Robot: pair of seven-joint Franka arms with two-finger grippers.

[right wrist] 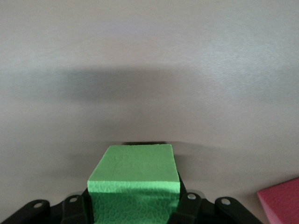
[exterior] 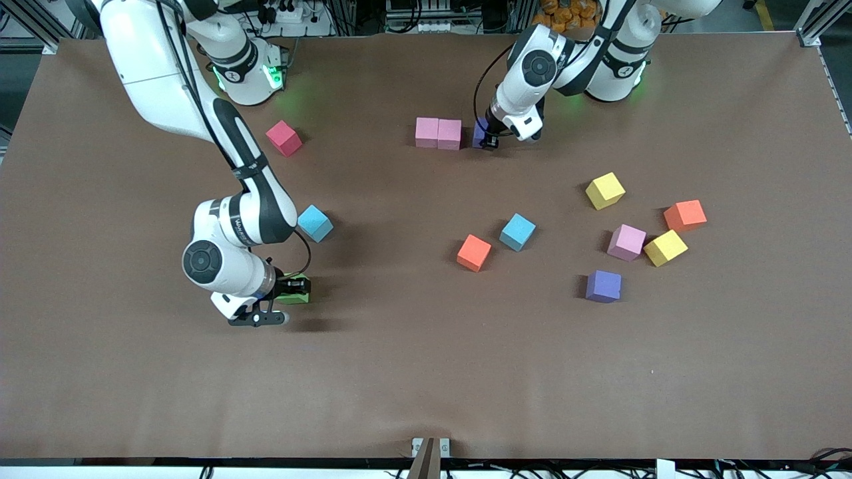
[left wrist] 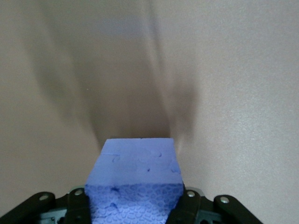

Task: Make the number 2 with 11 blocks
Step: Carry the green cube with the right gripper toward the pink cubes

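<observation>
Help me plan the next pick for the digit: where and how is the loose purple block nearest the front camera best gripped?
Grip the purple block from straight above, fingers on two opposite side faces, probably best. It sits flat with its top bare, and open table surrounds it; the pink block and yellow block lie apart from it, so either pair of faces looks reachable.

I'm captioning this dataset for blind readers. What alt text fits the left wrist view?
A purple block fills the lower middle of the picture, clamped between the two black fingers of the left tool. Past it lies only bare brown table, darkened by soft shadows.
</observation>
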